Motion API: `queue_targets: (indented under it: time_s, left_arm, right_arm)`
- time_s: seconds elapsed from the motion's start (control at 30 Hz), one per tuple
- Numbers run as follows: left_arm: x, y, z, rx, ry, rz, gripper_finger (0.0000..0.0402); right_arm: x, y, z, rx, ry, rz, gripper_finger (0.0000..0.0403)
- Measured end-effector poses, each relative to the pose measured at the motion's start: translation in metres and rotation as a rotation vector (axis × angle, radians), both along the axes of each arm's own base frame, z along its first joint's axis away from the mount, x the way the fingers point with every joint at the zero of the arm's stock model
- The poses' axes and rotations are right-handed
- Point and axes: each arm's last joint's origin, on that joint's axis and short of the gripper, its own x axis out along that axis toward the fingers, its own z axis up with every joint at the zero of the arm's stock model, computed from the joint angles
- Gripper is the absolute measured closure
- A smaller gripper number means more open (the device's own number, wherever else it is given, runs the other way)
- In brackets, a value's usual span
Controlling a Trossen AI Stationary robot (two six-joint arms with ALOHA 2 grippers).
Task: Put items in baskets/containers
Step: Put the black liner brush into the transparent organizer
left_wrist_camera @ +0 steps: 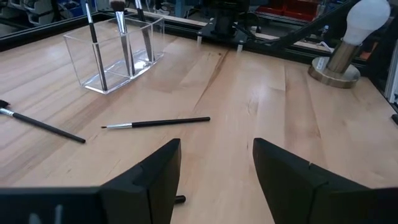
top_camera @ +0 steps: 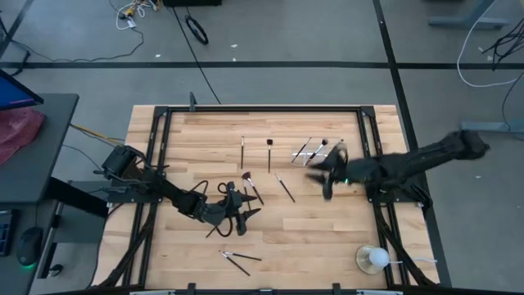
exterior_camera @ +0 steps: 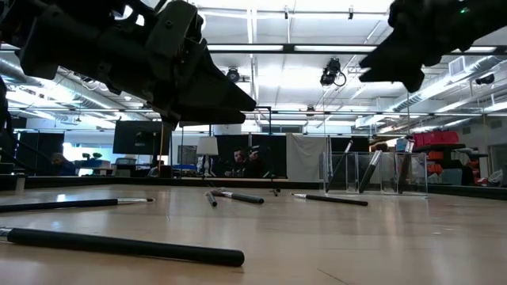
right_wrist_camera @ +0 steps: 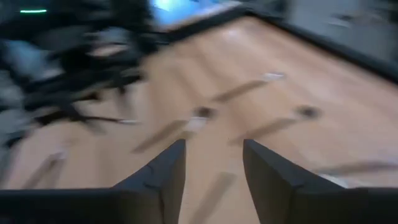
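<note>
Several thin dark makeup brushes lie flat on the wooden table: two near the far middle (top_camera: 242,150) (top_camera: 268,153), two near the centre (top_camera: 284,187), two near the near edge (top_camera: 237,260). The clear plastic tray (top_camera: 319,151) (left_wrist_camera: 115,53) stands right of centre, and a few brushes lean inside it. My left gripper (top_camera: 238,210) (left_wrist_camera: 216,180) hovers open, low over the table's middle, with a thin brush (left_wrist_camera: 155,123) lying ahead of it. My right gripper (top_camera: 325,177) (right_wrist_camera: 214,180) is open and empty, above the table beside the tray, blurred.
A round metal base holding a white bulb stands at the near right corner. A black metal frame (top_camera: 262,109) runs around the table top. Bare wood lies between the tray and the bulb. People sit in the room beyond (exterior_camera: 238,162).
</note>
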Motion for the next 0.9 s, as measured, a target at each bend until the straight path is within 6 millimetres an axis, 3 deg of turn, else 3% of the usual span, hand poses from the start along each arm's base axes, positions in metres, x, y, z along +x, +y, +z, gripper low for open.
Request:
queue_targets:
  time_s: [0.2,0.37,0.63,0.9]
  left_arm:
    - [0.000,0.000,0.000,-0.001,0.000,0.001,0.0193]
    - [0.000,0.000,0.000,-0.002,-0.001,0.001,0.0193]
    - [0.000,0.000,0.000,-0.006,-0.001,0.002,0.0193]
    - [0.000,0.000,0.000,-0.006,-0.002,0.002,0.0193]
  right_arm:
    - [0.026,0.053,-0.038,-0.068,-0.014,0.140,0.0266]
    - [0.042,0.071,-0.073,-0.097,0.038,0.156,0.0283]
    - [0.056,0.065,-0.112,-0.079,0.121,0.074,0.0281]
    - [0.069,0.040,-0.132,-0.098,0.196,-0.059,0.0210]
